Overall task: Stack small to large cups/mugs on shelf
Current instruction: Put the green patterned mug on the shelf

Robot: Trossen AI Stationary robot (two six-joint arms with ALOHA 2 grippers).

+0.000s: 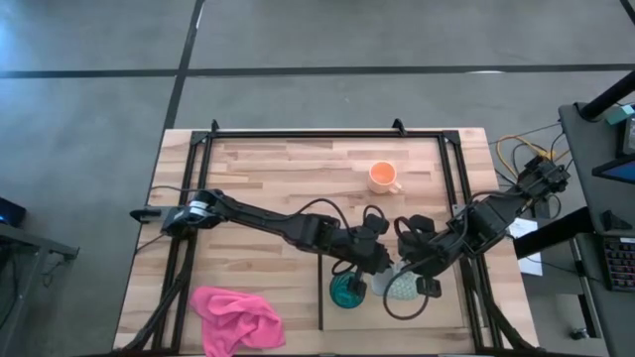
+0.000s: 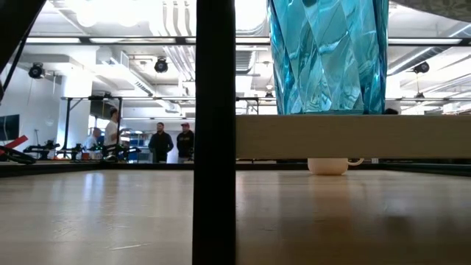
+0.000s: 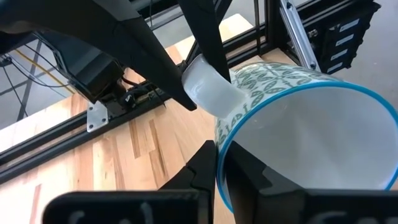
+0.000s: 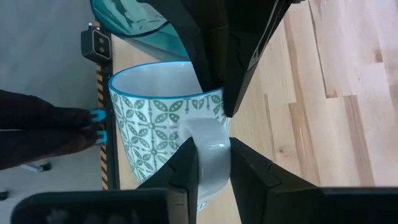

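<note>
You see 3 cups: 1 teal tumbler (image 1: 347, 291) on the shelf, 1 white mug (image 1: 400, 288) held in the air, 1 orange mug (image 1: 383, 177) on the surface (image 1: 268, 178). Left claw (image 3: 219, 163) pinches the white mug's rim; right claw (image 4: 212, 163) straddles its handle (image 4: 208, 146), narrow.

Pink cloth (image 1: 236, 317) crumpled at one corner of the wooden counter (image 1: 268, 188), several people (image 2: 158, 141) standing in the room well beyond the counter
</note>
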